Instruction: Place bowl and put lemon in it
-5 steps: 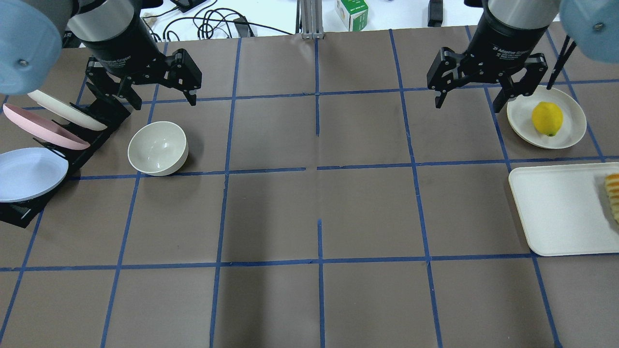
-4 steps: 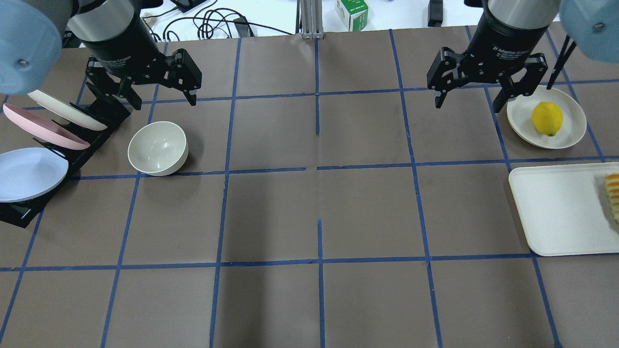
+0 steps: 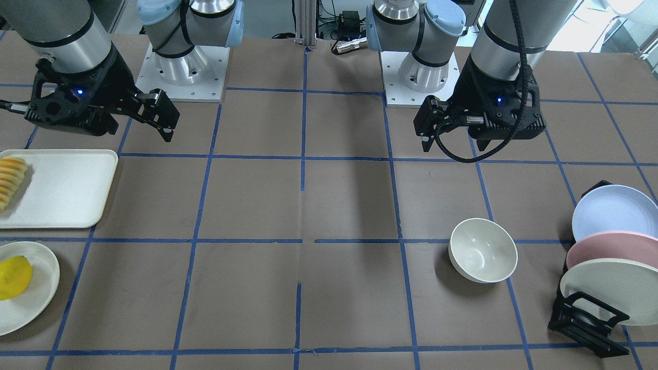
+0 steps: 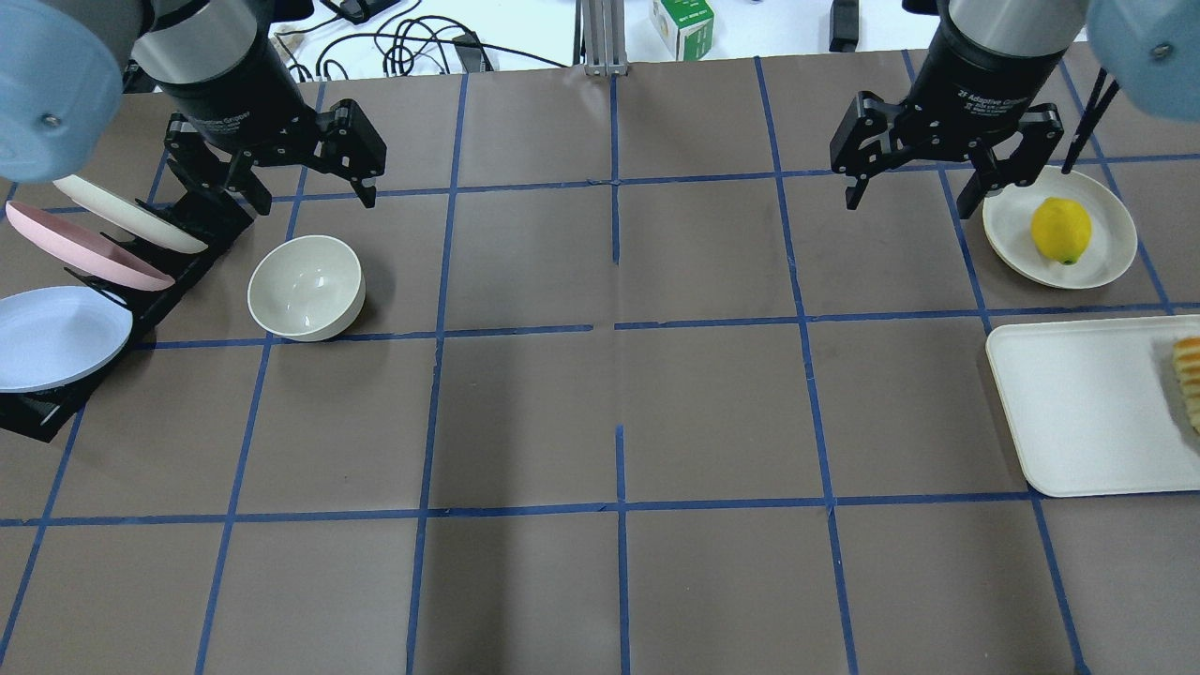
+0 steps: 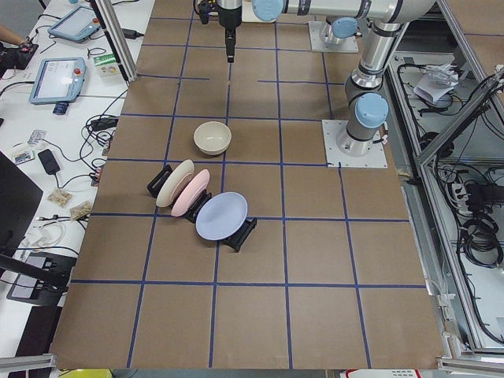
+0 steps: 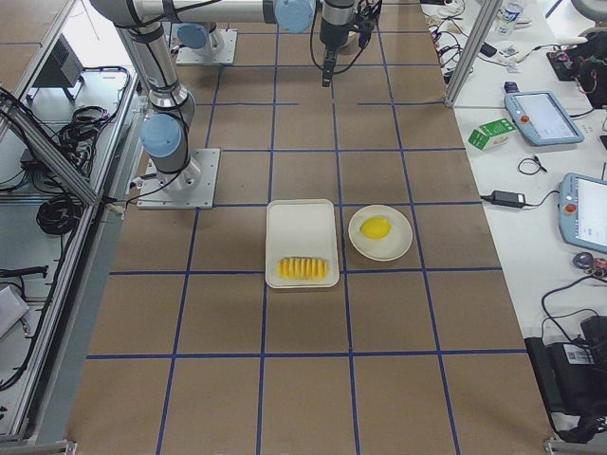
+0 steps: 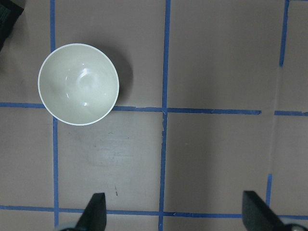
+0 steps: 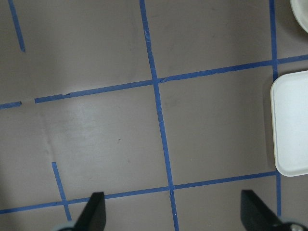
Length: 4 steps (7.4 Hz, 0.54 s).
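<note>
From overhead, I saw the left hand [image 4: 314, 199] hanging spread and empty above the tabletop [image 4: 619, 403], near the bowl [image 4: 305, 286] but clear of it. The bowl stood upright just beside the rack [image 4: 33, 420]. The right hand [image 4: 907, 202] was likewise splayed and empty, near the lemon [image 4: 1060, 230] lying on its flat plate [image 4: 1011, 246]. The front-facing view showed the bowl touching nothing, well apart from the lemon at the tabletop's other end. Through the left wrist camera the bowl sat up and to the left of the parted fingers [image 7: 96, 211], so I judged reaching for it to be the step in hand. I would set one finger inside the rim and one outside, pinch the wall squarely since the glossy inside might slip, and lift level. The side views showed me the hands small at the far edge, raised and empty. My count: one bowl, one lemon, one flat plate, one tray [image 4: 1078, 412], three racked plates [image 4: 56, 337], two hands.
</note>
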Available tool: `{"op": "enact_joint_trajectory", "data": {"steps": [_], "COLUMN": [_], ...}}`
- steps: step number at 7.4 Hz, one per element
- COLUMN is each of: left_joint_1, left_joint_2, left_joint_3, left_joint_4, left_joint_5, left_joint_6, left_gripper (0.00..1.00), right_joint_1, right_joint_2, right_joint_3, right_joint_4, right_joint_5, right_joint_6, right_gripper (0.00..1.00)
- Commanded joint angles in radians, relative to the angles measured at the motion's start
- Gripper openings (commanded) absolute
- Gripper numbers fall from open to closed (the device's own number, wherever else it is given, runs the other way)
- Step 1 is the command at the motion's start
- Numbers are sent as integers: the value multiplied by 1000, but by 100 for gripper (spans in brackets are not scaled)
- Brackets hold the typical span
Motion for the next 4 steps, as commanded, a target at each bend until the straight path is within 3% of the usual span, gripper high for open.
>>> {"op": "enact_joint_trajectory", "data": {"steps": [1, 2, 4], "left_joint_1": [161, 229, 318], "left_joint_2": [-59, -102, -199], "left_joint_3": [-11, -40, -167], "left_joint_4": [61, 73, 338], "left_joint_5": [-15, -6, -12], "left_joint_6": [93, 150, 276], "left_gripper": [100, 100, 100], "right_joint_1": [-4, -4, -83], "right_joint_2": [13, 33, 99], "right_joint_3": [2, 2, 2], "right_joint_4": [-4, -16, -123], "right_joint_5": [-2, -5, -59], "right_joint_6": [-3, 0, -9], "right_gripper": [100, 100, 100]}}
